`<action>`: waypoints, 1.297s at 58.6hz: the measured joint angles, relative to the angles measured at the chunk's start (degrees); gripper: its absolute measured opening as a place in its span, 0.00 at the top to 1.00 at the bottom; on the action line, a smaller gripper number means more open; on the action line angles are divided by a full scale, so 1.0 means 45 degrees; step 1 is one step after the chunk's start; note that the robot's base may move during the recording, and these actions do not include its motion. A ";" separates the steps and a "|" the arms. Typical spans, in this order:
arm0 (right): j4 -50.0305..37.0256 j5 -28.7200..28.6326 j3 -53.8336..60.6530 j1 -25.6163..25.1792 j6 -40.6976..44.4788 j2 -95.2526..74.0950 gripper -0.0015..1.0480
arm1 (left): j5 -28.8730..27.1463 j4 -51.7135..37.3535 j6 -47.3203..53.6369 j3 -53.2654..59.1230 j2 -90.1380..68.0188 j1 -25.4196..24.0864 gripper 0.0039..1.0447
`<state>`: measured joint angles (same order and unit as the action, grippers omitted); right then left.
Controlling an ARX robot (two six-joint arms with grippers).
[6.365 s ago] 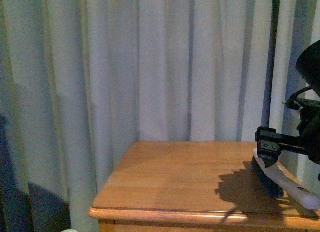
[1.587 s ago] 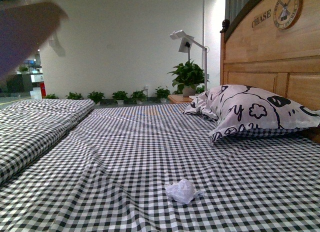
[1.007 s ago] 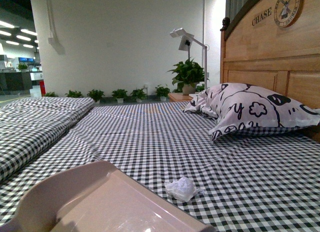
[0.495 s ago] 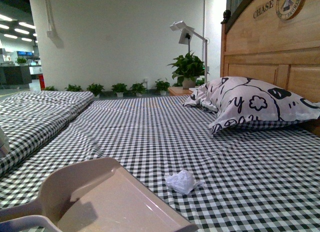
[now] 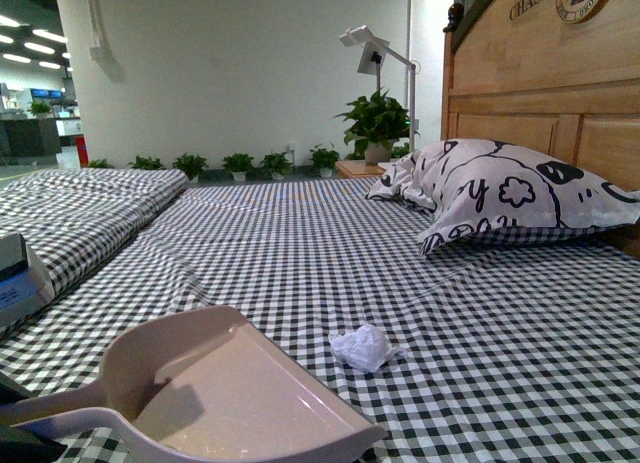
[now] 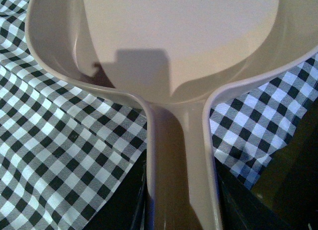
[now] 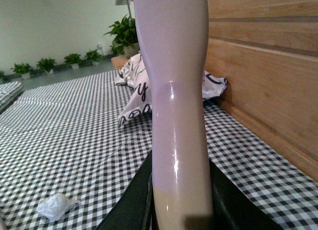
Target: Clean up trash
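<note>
Pincers: the left pincer (image 6: 181,205) is clenched on the stem of a pale pinkish dustpan (image 6: 179,36), with dark jaws on either side of it. The right pincer (image 7: 181,210) grasps a glossy pale handle (image 7: 176,91) that stands upright. The handle's far end runs out of the right wrist view.

In the front view the dustpan sits low at 7 o'clock in the frame, its open mouth facing 3 o'clock. Whether its lip touches the sheet cannot be told.

Surface: a bed covered with a black-and-white checked sheet (image 5: 300,253), lightly creased. A wooden headboard (image 5: 540,83) runs along the 3 o'clock side. A white pillow (image 5: 510,198) with black cartoon print leans against it, at 1 o'clock from the trash. More checked bedding (image 5: 90,203) lies at 9 o'clock.

Room: a plain white wall at 12 o'clock, with a row of small potted plants (image 5: 240,165) along its foot. A larger leafy plant (image 5: 375,123) and a white arm lamp (image 5: 375,53) stand by the headboard.

Trash (image 5: 365,346): a small crumpled white wad with irregular folds. It lies on the sheet at 2 o'clock from the dustpan mouth, near it but apart. It is far smaller than the pan.
</note>
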<state>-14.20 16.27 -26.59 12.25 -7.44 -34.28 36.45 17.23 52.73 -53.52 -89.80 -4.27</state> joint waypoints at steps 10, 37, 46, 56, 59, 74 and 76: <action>0.0000 0.0005 0.0000 0.0000 0.0000 0.0000 0.81 | -0.0010 -0.0146 0.0063 -0.0053 -0.0461 0.0010 0.74; 0.0000 0.0000 0.0000 0.0000 0.0000 0.0000 0.81 | -0.0092 0.0117 0.0670 -0.0175 -0.0967 -0.0117 0.74; 0.3779 -0.1059 -0.1515 -0.0102 0.0835 -0.1219 0.81 | -0.0097 0.0117 0.0704 -0.0175 -0.0967 -0.0131 0.74; 0.3492 -0.2346 -0.3147 0.0262 0.1763 -0.5323 0.81 | -0.0087 0.0117 0.0714 -0.0175 -0.0971 -0.0136 0.74; 0.3045 -0.2346 -0.3861 0.0355 0.1962 -0.7009 0.81 | -0.0087 0.0117 0.0719 -0.0175 -0.0971 -0.0136 0.74; 0.2055 -0.1433 -0.6819 0.0840 0.2841 -1.3085 0.81 | -0.0083 0.0117 0.0758 -0.0180 -0.0976 -0.0136 0.74; 0.1938 -0.1355 -0.7140 0.0903 0.2948 -1.3687 0.81 | -0.0083 0.0117 0.0758 -0.0180 -0.0976 -0.0136 0.74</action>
<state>-5.48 10.17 -58.72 16.32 5.82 -95.88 36.07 17.76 56.14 -54.33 -94.19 -4.89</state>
